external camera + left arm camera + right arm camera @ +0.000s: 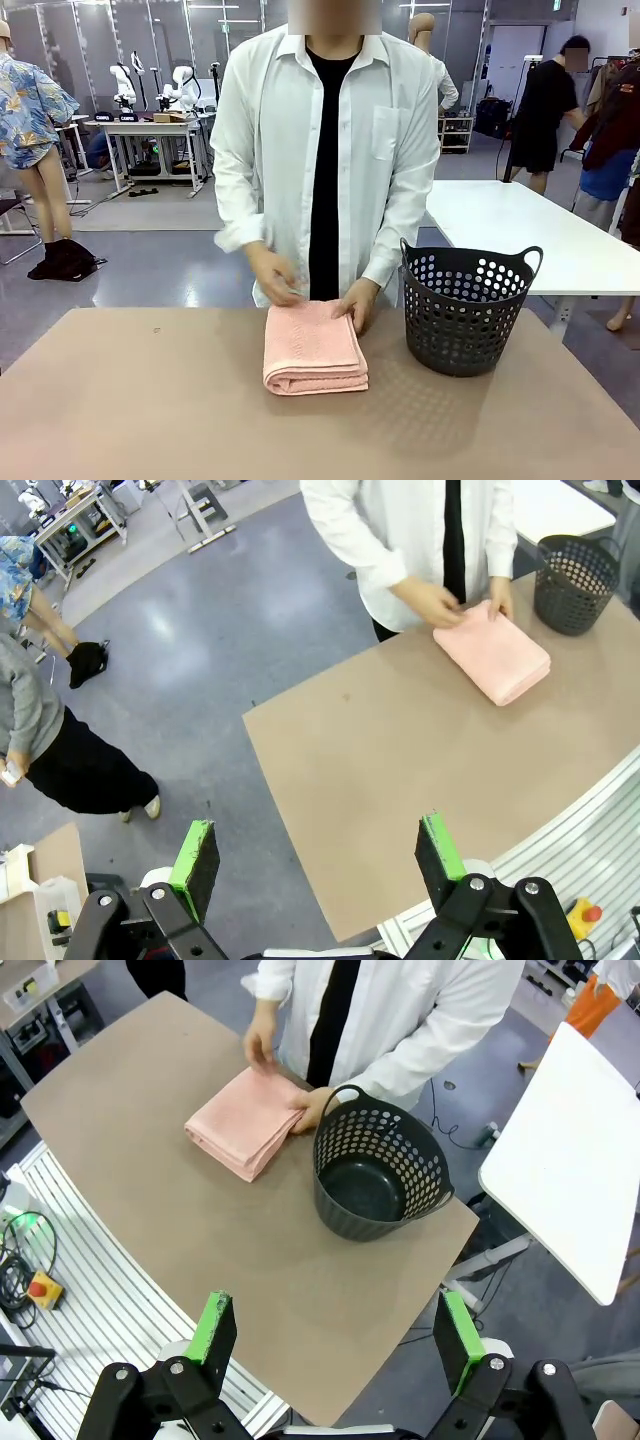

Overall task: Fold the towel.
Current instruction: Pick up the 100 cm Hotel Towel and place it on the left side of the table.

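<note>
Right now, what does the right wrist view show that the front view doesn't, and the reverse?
Right wrist alone: the open right hand and the basket's bare inside. Front alone: the person's torso head-on. Both: the folded towel on the table, the person's hands on it, the basket beside it.

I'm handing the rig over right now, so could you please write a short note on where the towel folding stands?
Left gripper: open, holding nothing, high above the table.
Right gripper: open, holding nothing, also raised.
Towel: folded into a compact stack mid-table, left of the black basket, not touching it.
Person's hands rest on the towel's far edge.
Done: towel looks folded.
Left: perhaps only the person's final smoothing; basket is empty.
</note>
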### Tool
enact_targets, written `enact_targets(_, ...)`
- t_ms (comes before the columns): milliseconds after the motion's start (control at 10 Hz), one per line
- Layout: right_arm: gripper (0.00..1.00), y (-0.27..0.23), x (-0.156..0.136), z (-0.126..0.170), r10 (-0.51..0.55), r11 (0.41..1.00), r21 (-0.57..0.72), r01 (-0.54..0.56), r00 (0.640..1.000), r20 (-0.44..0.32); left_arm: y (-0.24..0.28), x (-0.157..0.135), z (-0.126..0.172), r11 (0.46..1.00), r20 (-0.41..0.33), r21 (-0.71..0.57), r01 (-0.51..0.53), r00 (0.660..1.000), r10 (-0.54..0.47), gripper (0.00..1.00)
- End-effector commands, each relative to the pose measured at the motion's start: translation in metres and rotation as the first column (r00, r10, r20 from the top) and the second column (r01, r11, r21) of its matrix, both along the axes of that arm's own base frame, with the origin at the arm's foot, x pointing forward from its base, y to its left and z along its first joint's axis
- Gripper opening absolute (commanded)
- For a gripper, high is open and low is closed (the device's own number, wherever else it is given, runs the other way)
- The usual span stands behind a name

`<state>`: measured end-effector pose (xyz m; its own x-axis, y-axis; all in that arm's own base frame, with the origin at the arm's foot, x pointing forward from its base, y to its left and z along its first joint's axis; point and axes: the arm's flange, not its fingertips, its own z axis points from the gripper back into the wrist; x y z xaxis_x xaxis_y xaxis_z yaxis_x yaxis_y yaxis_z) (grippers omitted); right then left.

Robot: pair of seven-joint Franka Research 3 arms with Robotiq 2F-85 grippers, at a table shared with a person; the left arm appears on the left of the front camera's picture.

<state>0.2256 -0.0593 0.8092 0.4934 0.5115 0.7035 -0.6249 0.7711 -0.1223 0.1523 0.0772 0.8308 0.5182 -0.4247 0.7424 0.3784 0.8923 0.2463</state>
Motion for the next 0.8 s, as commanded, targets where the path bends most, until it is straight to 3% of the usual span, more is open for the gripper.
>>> enact_targets(0,1.0,0.0005,0.0017,0.0029,-0.025,1.0,0.014,0.025,1.0,-0.004,0.0001,0.0005,0.001,1.0,-0.006,0.004,-0.008,1.0,0.008,1.0)
enact_targets(700,1.0,0.0005,0.0017,0.0029,-0.025,1.0,0.014,0.025,1.0,-0.004,0.0001,0.0005,0.001,1.0,-0.006,0.004,-0.008,1.0,0.008,1.0)
